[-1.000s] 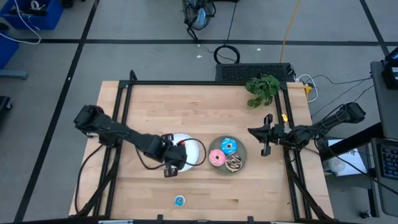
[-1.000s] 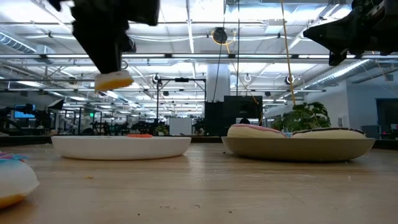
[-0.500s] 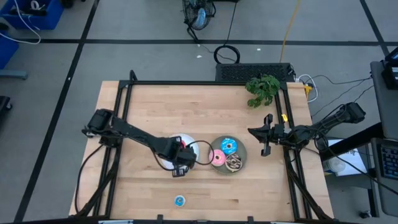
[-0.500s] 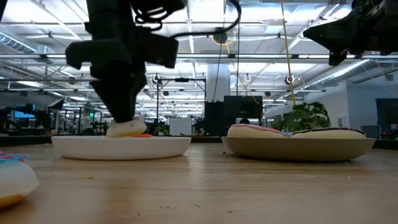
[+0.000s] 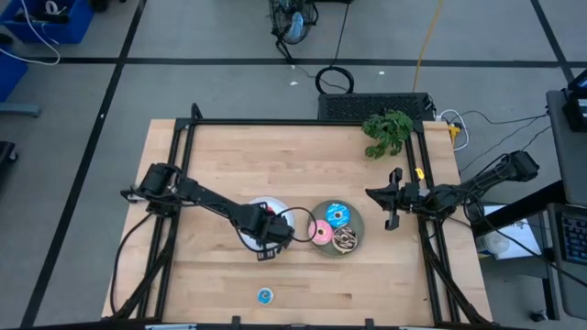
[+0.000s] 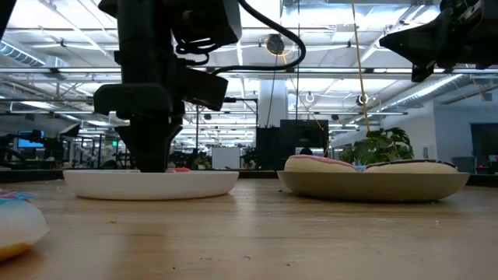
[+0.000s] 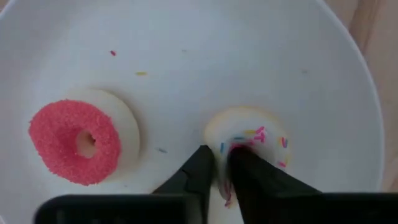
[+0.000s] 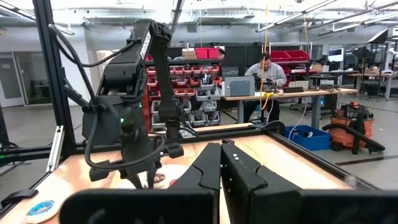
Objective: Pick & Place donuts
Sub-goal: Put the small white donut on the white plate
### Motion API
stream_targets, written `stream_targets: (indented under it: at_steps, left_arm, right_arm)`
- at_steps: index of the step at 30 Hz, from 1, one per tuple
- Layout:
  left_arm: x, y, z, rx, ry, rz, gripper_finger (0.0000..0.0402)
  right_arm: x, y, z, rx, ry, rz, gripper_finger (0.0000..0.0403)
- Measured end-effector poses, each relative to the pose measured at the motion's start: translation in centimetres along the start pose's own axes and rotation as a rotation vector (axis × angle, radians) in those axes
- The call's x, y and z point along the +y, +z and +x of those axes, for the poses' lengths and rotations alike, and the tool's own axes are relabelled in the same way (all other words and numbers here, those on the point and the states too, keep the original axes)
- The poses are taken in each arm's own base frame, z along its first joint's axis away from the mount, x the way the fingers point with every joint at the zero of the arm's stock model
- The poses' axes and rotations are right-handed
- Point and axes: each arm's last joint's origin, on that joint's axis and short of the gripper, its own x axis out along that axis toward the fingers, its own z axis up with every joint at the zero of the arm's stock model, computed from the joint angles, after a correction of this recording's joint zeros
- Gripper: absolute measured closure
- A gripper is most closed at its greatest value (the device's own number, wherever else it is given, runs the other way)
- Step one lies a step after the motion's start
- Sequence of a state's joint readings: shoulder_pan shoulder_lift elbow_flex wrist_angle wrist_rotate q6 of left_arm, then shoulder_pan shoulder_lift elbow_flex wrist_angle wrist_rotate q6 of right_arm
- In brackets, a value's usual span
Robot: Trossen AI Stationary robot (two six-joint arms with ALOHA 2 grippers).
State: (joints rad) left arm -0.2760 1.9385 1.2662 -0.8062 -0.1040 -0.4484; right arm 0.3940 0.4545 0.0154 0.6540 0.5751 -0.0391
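Observation:
My left gripper [image 5: 268,240] points down into the round white plate [image 5: 295,220], opening around a tiny white donut with pink icing and sprinkles [image 7: 252,134]. A tiny red donut [image 7: 76,142] lies flat on the same plate beside it. The grey plate [image 5: 359,216] to the right carries a pink donut [image 5: 320,233], a blue one [image 5: 337,215] and a brown one [image 5: 346,240]. A tiny blue donut [image 5: 264,295] lies on the table near the front edge. My right gripper [image 5: 393,209] waits shut at the right edge, raised. My left gripper has the tiny white donut's ring [image 7: 227,186] between its two fingers; one finger [image 7: 245,168] seems to stand at the hole and the other [image 7: 198,171] outside the rim. The fingers come from above, pointing down. The donut lies flat on the white plate.
A green toy plant [image 5: 387,131] lies at the table's far right corner. A black frame runs along the table's edges. In the low view the tiny blue donut [image 6: 12,225] shows close at the left, the grey plate [image 6: 373,183] at the right.
My left gripper has come down onto the white plate and a little toward the table's right edge, carrying the tiny white donut. The donut hung clear above the plate a second ago and now lies on it beside the red one.

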Motion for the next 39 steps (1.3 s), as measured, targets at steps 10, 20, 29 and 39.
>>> stream_targets:
  at_steps: [10, 20, 29, 39]
  left_arm:
    - [-0.2, 0.6, -1.3, -0.01, -0.019, 0.005, 0.0234]
    - [-0.7, 2.2, -4.6, -0.06, 0.012, 0.022, 0.0216]
    - [-0.9, 0.4, -3.1, 0.029, 0.044, 0.081, 0.0336]
    - [-1.2, 0.9, -3.0, -0.008, -0.008, 0.062, 0.0333]
  right_arm:
    - [0.0, 0.0, 0.0, 0.0, 0.0, 0.0, 0.0403]
    - [0.0, 0.0, 0.0, 0.0, 0.0, 0.001, 0.0403]
    - [0.0, 0.0, 0.0, 0.0, 0.0, 0.001, 0.0403]
    - [0.0, 0.0, 0.0, 0.0, 0.0, 0.001, 0.0403]
